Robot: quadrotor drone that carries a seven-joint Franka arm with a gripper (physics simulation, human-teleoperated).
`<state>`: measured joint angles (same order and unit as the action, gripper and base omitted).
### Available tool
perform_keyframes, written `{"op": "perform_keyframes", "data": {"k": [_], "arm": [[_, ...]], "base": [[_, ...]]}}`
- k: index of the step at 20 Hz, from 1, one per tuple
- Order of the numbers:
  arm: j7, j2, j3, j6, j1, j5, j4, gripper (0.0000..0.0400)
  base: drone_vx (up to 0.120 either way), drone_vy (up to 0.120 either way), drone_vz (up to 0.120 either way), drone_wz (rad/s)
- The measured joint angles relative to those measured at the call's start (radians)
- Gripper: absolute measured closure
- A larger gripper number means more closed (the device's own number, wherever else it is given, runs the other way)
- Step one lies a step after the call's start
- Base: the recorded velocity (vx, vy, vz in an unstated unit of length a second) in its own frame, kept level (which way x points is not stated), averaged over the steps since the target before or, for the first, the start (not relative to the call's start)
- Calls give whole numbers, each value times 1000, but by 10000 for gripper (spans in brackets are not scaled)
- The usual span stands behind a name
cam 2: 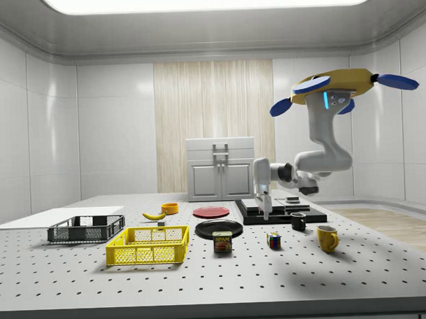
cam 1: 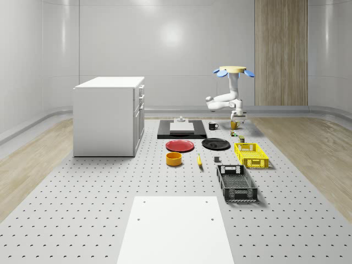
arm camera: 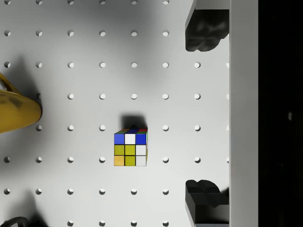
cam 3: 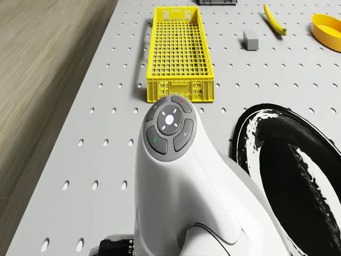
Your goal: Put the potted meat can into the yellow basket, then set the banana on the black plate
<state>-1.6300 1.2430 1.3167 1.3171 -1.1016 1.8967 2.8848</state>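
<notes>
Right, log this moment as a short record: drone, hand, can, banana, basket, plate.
drone: hovering above the table's far end
hand: open, held above the table near the Rubik's cube, holding nothing
potted meat can: on the table, beside the yellow basket, not in it
banana: on the table, off the plate
yellow basket: empty
black plate: empty

Pale panelled walls, wood-slat panel [cam 1: 281, 52], white cabinet [cam 1: 109, 116] (drawers), perforated tabletop [cam 1: 82, 203].

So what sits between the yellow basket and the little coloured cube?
In the side view, the potted meat can stands between the yellow plastic basket and the multicoloured puzzle cube.
</notes>
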Motion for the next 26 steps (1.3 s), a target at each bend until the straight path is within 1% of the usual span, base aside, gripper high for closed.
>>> {"op": "perform_keyframes", "data": {"k": [2,12,16,26], "arm": [[-2,9,2,8,-3,-4,-1,0],[-13,49,12,45,-14,-24,-3,0],[-17,64,16,59,-18,-31,-4,0],[-25,99,24,92,-27,-47,-6,0]], "base": [[120,0,-20,0],[120,0,-120,0],[120,-120,-110,0],[120,-4,0,0]]}}
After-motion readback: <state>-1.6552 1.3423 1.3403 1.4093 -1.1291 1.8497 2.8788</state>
